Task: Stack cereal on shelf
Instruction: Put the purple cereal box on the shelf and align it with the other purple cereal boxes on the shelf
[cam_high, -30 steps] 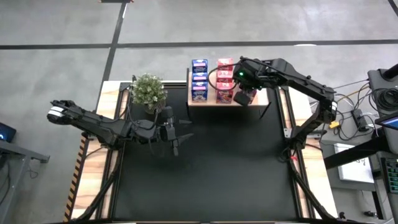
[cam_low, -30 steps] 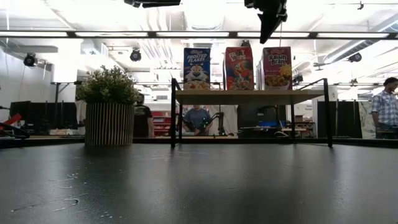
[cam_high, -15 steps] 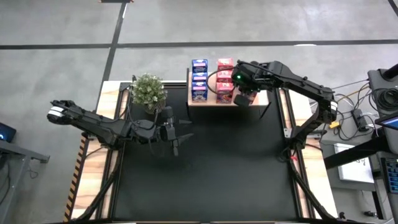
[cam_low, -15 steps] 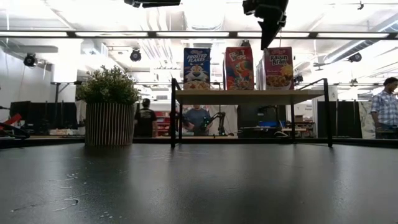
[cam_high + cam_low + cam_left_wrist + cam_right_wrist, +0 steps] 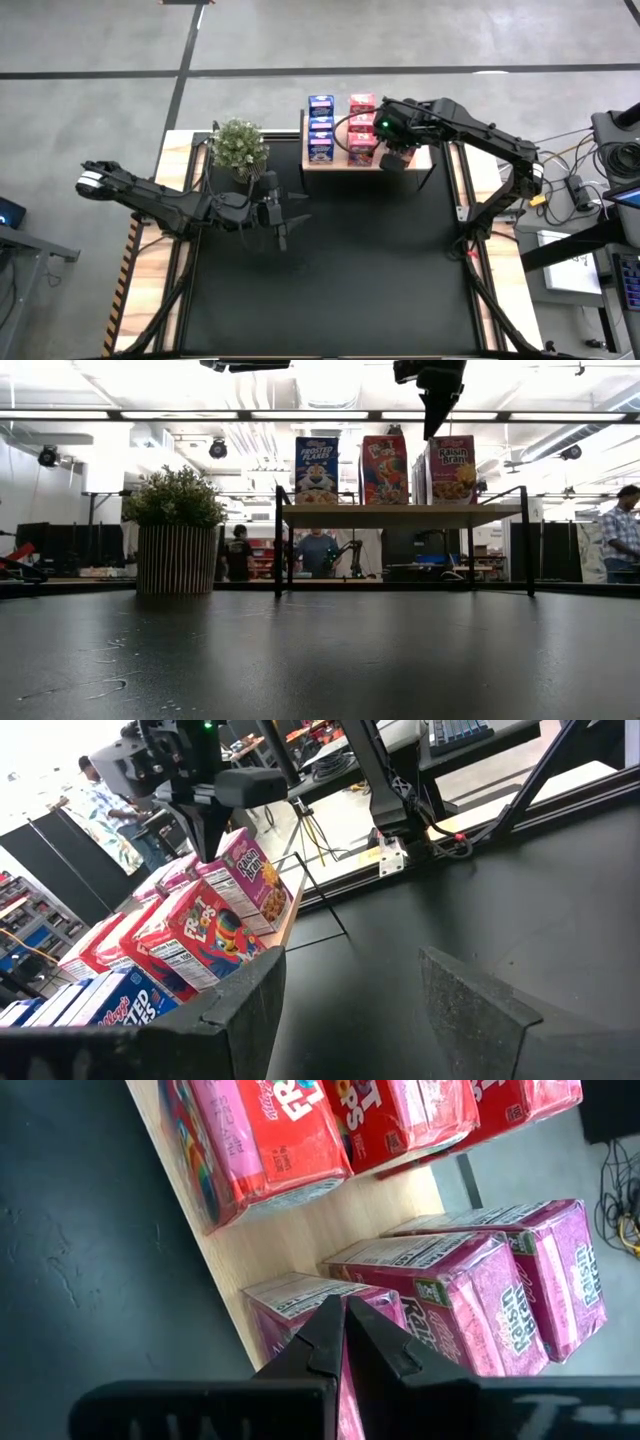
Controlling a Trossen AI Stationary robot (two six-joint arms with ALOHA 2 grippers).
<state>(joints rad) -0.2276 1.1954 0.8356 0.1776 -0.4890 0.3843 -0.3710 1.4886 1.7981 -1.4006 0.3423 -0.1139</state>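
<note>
a: the small pink and blue cardboard cereal boxes [image 5: 345,135] stand in rows on the pale wood shelf with black posts [image 5: 400,516].

b: they look light, stiff and glossy, so best pinched across the narrow sides. the right gripper [image 5: 432,422], fingers together, hovers over the front pink box; the left gripper [image 5: 283,222] waits over the table, jaws apart.

Glossy film-wrapped cardboard cereal [image 5: 520,1295], pale wood shelf [image 5: 300,1240], matt black tabletop [image 5: 330,270]

Right gripper [image 5: 345,1342] fingers pressed together, tips meeting directly over top of pink Raisin Bran box [image 5: 300,1298] standing at shelf's front edge. Second Raisin Bran box [image 5: 470,1285] just beside it, purple-pink side and brand lettering visible. Red Froot Loops boxes [image 5: 300,1130] in row alongside. Pale wood shelf board [image 5: 290,1240] bare between rows. Black tabletop [image 5: 90,1250] past board edge.
</note>
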